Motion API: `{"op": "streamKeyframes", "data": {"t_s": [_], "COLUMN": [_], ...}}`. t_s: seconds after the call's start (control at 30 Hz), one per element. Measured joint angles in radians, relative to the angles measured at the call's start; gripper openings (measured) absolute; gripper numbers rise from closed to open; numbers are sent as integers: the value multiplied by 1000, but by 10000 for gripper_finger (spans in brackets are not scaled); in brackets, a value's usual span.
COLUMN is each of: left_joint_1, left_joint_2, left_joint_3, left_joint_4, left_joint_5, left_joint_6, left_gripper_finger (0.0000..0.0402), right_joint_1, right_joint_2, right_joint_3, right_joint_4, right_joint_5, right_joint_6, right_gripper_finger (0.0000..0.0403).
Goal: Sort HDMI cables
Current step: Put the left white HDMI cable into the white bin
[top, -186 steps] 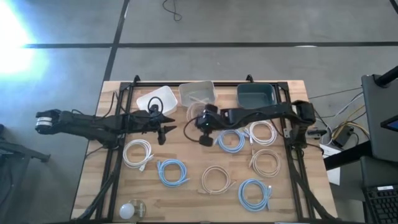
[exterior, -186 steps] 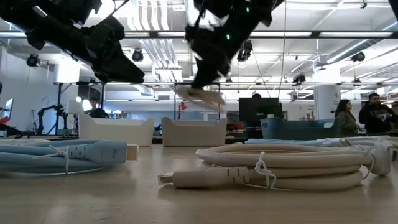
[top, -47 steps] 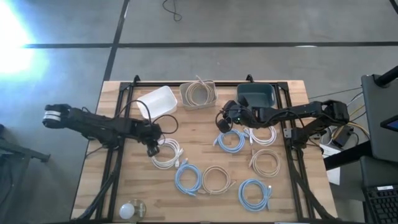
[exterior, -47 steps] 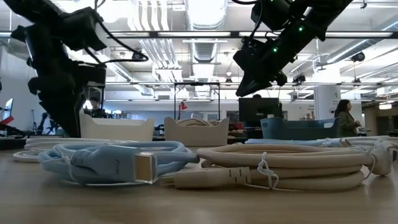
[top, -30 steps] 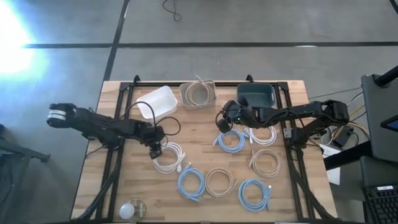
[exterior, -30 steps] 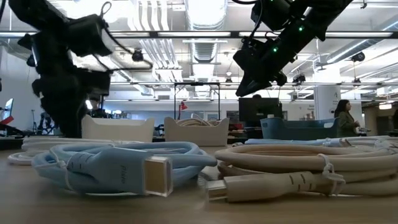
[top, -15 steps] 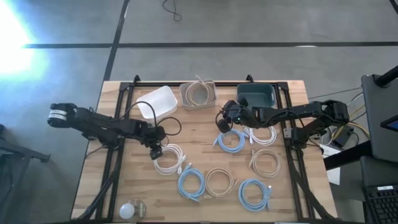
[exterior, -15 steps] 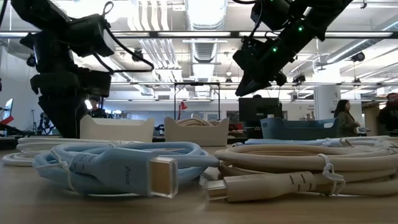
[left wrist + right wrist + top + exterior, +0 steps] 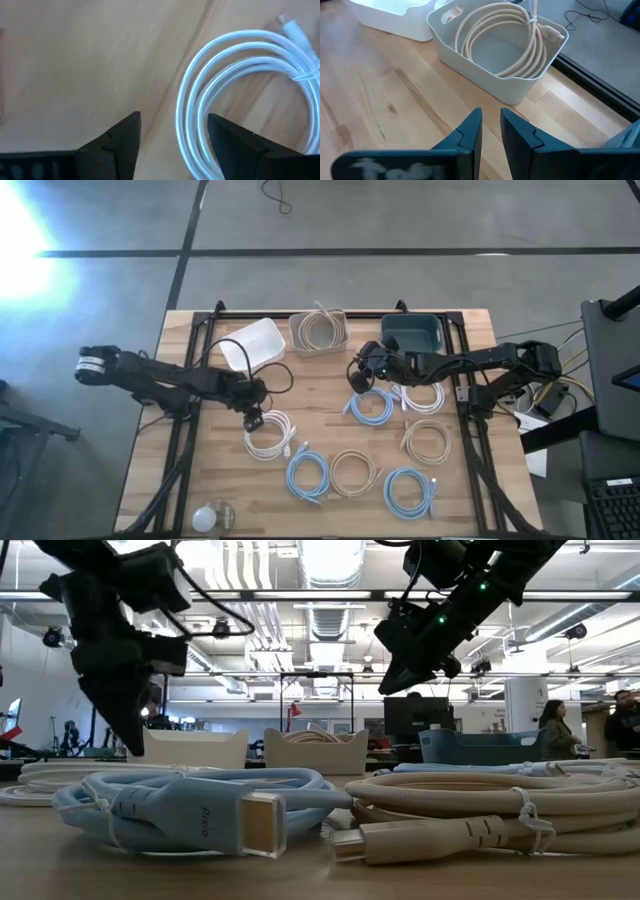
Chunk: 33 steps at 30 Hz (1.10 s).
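Several coiled HDMI cables lie flat on the wooden table: a white one [image 9: 270, 435], light blue ones [image 9: 308, 476] [image 9: 410, 490] [image 9: 372, 406], beige ones [image 9: 352, 472] [image 9: 428, 440] and another white one [image 9: 425, 395]. One more beige coil [image 9: 500, 42] lies inside the middle bin [image 9: 318, 332]. My left gripper [image 9: 252, 420] is open, raised a little over the far-left rim of the white coil [image 9: 197, 115], whose arc shows between the fingers. My right gripper [image 9: 357, 383] hangs above the table near a blue coil, its fingers closed to a narrow slit and holding nothing.
A white bin [image 9: 252, 343] stands left of the middle bin, and a dark teal bin [image 9: 412, 332] stands to its right at the far edge. A small round object [image 9: 212, 516] sits at the near-left corner. Bare wood lies between the two grippers. People stand in the room behind.
My left gripper has come down toward the table beside the white coil, staying open. The coils on the left have shifted toward the middle. My right arm has moved to the right.
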Motion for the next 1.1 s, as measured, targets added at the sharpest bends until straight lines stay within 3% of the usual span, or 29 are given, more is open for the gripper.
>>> {"op": "streamKeyframes", "data": {"t_s": [0.1, 0.3, 0.67, 0.77, 1.0, 1.1], "left_joint_1": [0, -2, -2, -2, -4, -3], "left_joint_2": [18, 52, 81, 107, 108, 84], "left_joint_3": [-24, -84, -111, -122, -110, -85], "left_joint_4": [5, 98, 119, 123, 115, 108], "left_joint_5": [7, 137, 79, 68, 19, -62], "left_joint_6": [-24, -50, -24, -6, -6, 29], "left_gripper_finger": [222, 222, 213, 176, 43, 21], "right_joint_1": [0, 0, 0, 0, 0, 0], "right_joint_2": [0, 0, 0, 0, 0, 0], "right_joint_3": [0, -5, -6, -8, -16, -17], "right_joint_4": [0, -1, 0, 0, -1, 0], "right_joint_5": [0, 0, 0, 0, 0, 1], "right_joint_6": [-3, -4, -4, -4, -4, -4], "right_gripper_finger": [63, 63, 63, 63, 63, 63]}}
